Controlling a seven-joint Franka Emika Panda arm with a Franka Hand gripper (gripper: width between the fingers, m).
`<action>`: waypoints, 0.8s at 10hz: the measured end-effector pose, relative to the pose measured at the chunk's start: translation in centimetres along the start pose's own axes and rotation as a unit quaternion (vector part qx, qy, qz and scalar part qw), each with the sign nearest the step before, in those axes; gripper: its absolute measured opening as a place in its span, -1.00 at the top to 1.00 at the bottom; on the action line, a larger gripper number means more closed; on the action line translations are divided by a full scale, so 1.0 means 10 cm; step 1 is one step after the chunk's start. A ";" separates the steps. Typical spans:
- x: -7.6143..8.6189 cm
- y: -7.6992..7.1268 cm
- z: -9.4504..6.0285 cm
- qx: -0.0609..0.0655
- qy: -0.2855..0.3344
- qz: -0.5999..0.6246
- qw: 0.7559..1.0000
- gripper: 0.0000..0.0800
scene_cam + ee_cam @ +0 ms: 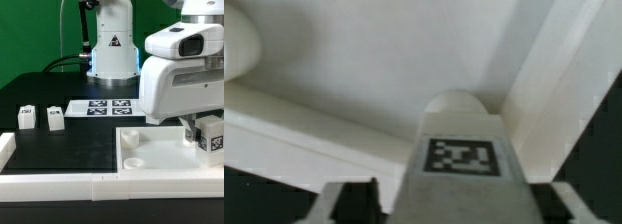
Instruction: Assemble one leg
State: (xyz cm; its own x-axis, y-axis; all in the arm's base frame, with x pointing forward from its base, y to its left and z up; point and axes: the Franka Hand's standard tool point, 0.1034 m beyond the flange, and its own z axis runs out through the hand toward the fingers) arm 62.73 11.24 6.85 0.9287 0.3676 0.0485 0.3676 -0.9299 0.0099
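A Franka Panda arm's two-finger gripper (207,135) holds a small white plastic block-shaped leg (211,139) bearing a black-and-white square tag, its jaws closed on the leg's sides, directly above the large white square tray-like tabletop (150,152) near that piece's edge at the exterior view's right. In the wrist view the tagged leg (461,150) sits clamped between the dark fingers (352,200), with the tabletop's (384,60) pale surface close behind it; whether the leg touches it cannot be told. Two more white tagged legs (27,118) (54,118) stand upright on the black table (60,145), well apart from the tabletop toward the exterior view's left, and the flat white marker board (101,105) lies just beyond the tabletop.
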 end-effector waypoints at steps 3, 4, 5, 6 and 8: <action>0.00 0.00 0.00 -0.001 0.003 0.032 0.999 0.27; -0.02 -0.02 0.01 -0.005 0.019 0.085 0.996 0.27; -0.04 -0.04 0.02 -0.002 0.023 0.172 0.985 0.27; -0.03 -0.06 0.02 0.000 0.023 0.262 0.965 0.27; -0.02 -0.10 0.03 0.005 0.023 0.413 0.910 0.27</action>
State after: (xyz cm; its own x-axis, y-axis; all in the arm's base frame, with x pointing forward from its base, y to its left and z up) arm 62.19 12.12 6.48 0.8853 -0.4586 0.0772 -0.4551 -0.8885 -0.0582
